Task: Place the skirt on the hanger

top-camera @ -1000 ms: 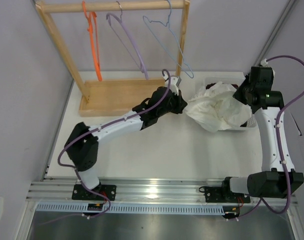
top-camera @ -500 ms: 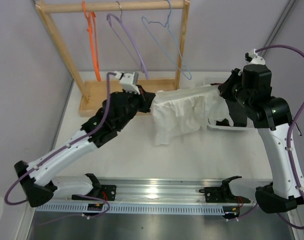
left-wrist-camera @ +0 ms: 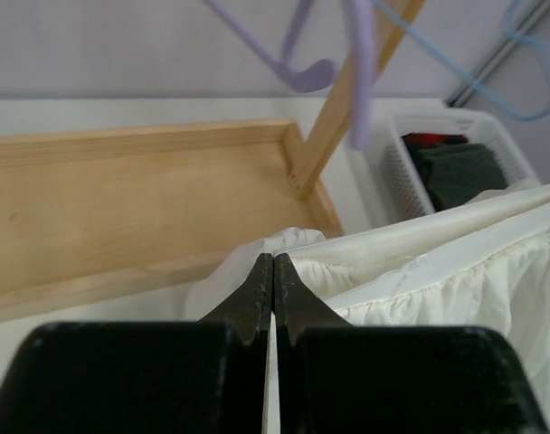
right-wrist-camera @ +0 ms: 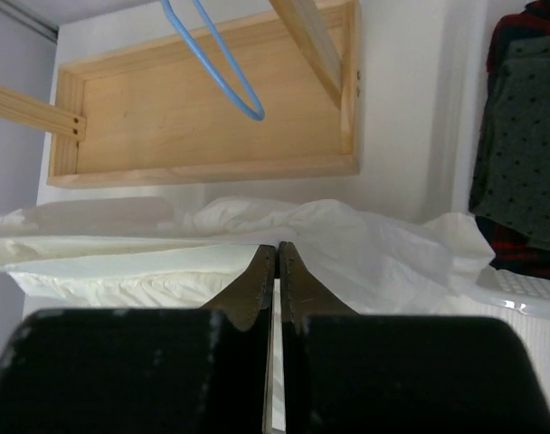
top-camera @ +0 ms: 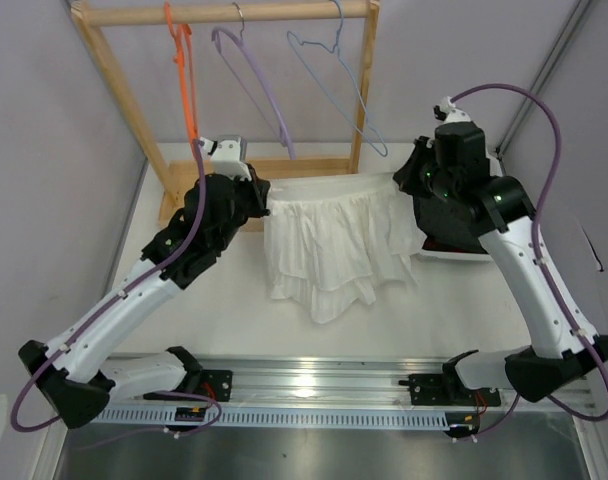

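Skirt: the white frilled skirt [top-camera: 334,245] hangs in the air between the 2 arms. Its waistband is stretched roughly level and its tiers droop toward the surface [top-camera: 234,300]. Whether the hem touches cannot be told.
Left claw: the left claw [left-wrist-camera: 273,262] is closed, pinching the waistband's left end, with fabric bunched at its tips.
Right claw: the right claw [right-wrist-camera: 277,249] is closed on the waistband's right end.
Hanger: the hanger [top-camera: 187,90], orange, hangs by its hook at the left end of the wooden rail [top-camera: 284,11]. It is above and left of the left claw and apart from the skirt.
Neighbours: a purple hanger [top-camera: 259,90] and a blue hanger [top-camera: 339,95] share the rail, both more directly behind the waistband.
Basket: a white basket [left-wrist-camera: 456,122] holding dark cloth [left-wrist-camera: 460,172] sits by the right arm.
Progress: judged as spread and ready, not yet on the hanger.
Risk 1: the fabric is thin, so pulling the arms further apart could slip 1 end free and let the skirt fall.
Risk 2: going left toward the orange one, the waistband or left arm could snag the purple hanger or the rack post.
Risk 3: the hanger hangs loose and both claws are occupied, so a push from the cloth could swing it away or knock it off the rail.
Risk 4: the low frills could drag over the wooden base [top-camera: 234,195] and catch on its edge.
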Robot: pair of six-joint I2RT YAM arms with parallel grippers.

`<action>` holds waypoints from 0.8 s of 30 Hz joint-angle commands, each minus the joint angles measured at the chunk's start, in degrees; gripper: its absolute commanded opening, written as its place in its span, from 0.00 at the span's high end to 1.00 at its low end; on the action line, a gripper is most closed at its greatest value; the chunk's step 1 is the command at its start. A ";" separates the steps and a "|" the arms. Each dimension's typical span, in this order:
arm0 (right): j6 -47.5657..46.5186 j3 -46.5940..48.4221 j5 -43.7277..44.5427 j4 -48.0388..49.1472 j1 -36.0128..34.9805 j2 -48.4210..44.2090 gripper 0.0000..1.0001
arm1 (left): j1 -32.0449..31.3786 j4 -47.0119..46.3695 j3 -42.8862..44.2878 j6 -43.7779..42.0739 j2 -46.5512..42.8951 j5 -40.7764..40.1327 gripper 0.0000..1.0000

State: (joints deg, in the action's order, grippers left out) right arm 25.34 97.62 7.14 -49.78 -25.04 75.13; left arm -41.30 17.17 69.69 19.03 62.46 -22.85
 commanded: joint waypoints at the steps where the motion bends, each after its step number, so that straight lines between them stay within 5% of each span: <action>1: 0.32 -0.24 1.22 6.35 -0.27 3.60 1.00 | 7.26 1.73 2.11 -1.18 2.05 3.67 1.00; 12: 3.39 -9.90 -1.15 13.39 -0.54 2.48 1.00 | 12.82 4.98 0.54 -0.75 0.83 10.02 1.00; 24: 12.70 -39.40 2.97 18.66 -8.09 -6.74 1.00 | 12.91 4.64 -27.66 10.32 -5.59 18.72 1.00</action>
State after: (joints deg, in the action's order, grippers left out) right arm 34.13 63.81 5.96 -34.57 -32.27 72.05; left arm -29.34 22.15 46.48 25.26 58.06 -6.07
